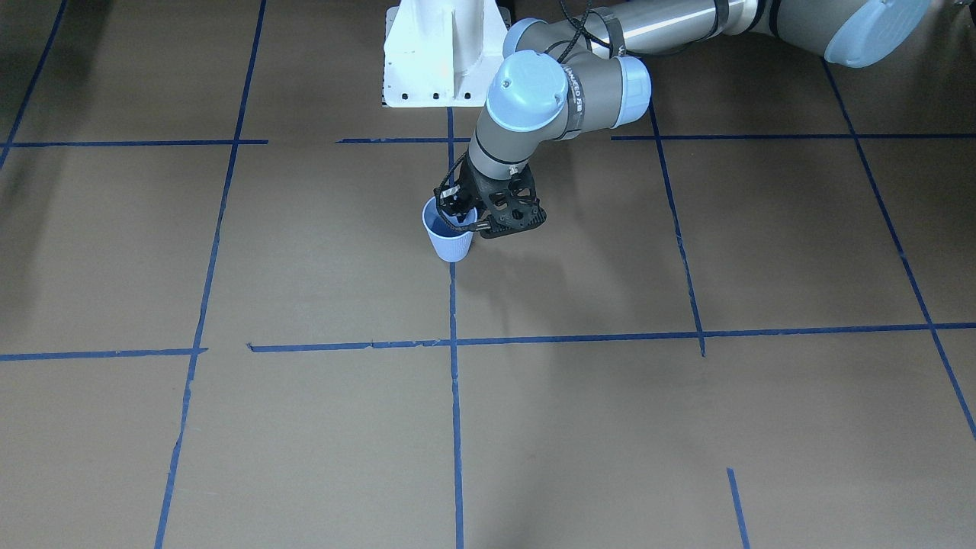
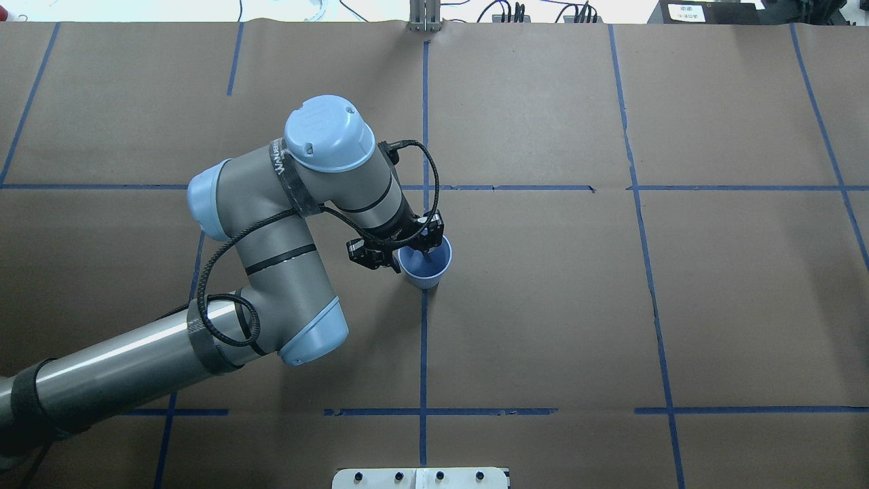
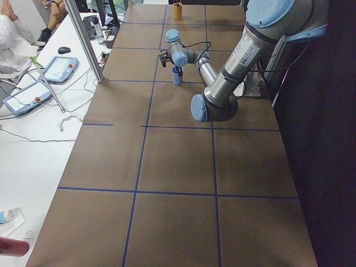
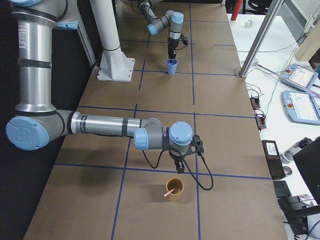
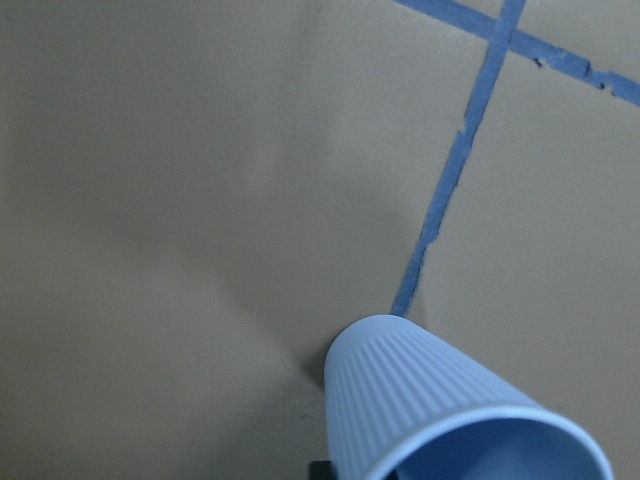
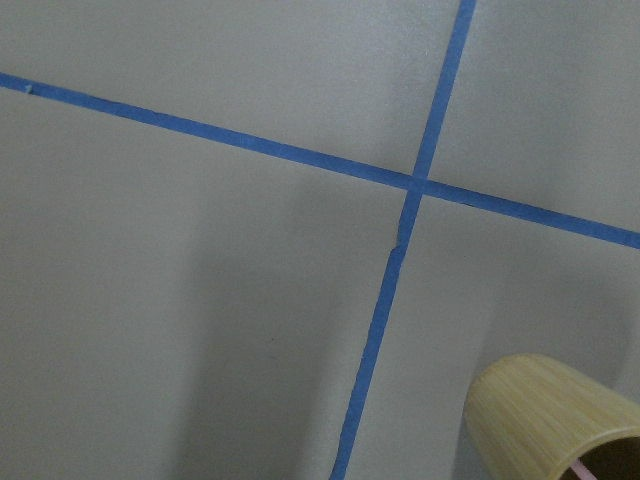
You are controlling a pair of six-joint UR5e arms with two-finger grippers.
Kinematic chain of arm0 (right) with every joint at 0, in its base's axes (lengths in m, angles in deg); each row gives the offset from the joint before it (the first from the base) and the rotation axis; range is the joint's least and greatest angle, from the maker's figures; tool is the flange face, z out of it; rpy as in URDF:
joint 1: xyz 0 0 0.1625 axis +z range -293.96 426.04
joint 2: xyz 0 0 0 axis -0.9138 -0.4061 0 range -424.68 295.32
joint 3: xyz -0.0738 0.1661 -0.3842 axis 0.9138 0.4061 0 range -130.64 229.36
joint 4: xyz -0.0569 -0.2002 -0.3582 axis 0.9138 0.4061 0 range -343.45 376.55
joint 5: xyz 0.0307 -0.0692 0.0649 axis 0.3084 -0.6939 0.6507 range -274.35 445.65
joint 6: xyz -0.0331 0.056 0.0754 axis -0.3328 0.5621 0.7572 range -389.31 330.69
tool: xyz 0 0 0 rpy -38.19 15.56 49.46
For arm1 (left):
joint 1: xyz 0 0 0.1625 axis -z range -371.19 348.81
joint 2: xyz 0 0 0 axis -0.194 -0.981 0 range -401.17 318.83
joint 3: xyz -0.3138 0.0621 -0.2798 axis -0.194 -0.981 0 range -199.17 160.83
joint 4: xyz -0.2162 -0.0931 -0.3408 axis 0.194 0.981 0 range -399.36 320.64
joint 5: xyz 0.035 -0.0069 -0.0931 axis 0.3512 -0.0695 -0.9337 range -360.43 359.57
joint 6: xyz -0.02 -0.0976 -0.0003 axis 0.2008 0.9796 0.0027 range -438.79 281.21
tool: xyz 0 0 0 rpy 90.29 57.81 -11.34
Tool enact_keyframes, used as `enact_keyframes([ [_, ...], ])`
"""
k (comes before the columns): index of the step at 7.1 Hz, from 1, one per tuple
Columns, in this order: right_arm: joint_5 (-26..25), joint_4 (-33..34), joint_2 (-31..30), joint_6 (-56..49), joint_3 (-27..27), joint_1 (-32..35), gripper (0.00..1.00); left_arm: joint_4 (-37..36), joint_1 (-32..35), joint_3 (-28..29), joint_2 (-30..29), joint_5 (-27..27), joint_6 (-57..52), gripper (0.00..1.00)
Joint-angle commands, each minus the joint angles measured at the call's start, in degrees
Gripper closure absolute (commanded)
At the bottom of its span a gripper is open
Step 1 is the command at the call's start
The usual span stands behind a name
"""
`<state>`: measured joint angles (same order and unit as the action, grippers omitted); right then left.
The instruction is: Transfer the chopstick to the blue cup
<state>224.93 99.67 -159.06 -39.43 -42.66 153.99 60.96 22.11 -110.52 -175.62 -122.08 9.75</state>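
Observation:
The blue cup stands upright on the brown table, on a blue tape line near the robot's base; it also shows in the overhead view and in the left wrist view. My left gripper is at its rim, one finger inside and one outside, opening to let go of the wall. The pale pink chopstick leans in a tan cup far off to my right. My right gripper hangs just above and behind that tan cup; I cannot tell whether it is open or shut.
The white robot base stands just behind the blue cup. Blue tape lines divide the brown table into squares. Operators' desks with teach pendants lie beyond the table's far edge.

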Motion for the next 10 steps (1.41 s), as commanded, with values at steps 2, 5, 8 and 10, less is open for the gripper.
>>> enact_keyframes([
  [2,-0.7,-0.3,-0.1,-0.4,-0.2,-0.1,0.02,1.1,4.5,-9.5,6.5,-0.5,0.0,0.16],
  [5,-11.2,-3.3,0.8,-16.8,2.8,-0.2,0.0,1.2,4.4,-9.6,7.0,-0.5,-0.1,0.12],
  [8,-10.3,0.0,-1.1,-32.0,4.3,3.4,0.01,1.3,4.3,-9.6,7.0,-0.5,0.1,0.1],
  [10,-11.4,4.2,-0.5,-35.0,2.6,3.8,0.01,1.3,4.1,-9.6,7.1,-0.4,0.3,0.1],
])
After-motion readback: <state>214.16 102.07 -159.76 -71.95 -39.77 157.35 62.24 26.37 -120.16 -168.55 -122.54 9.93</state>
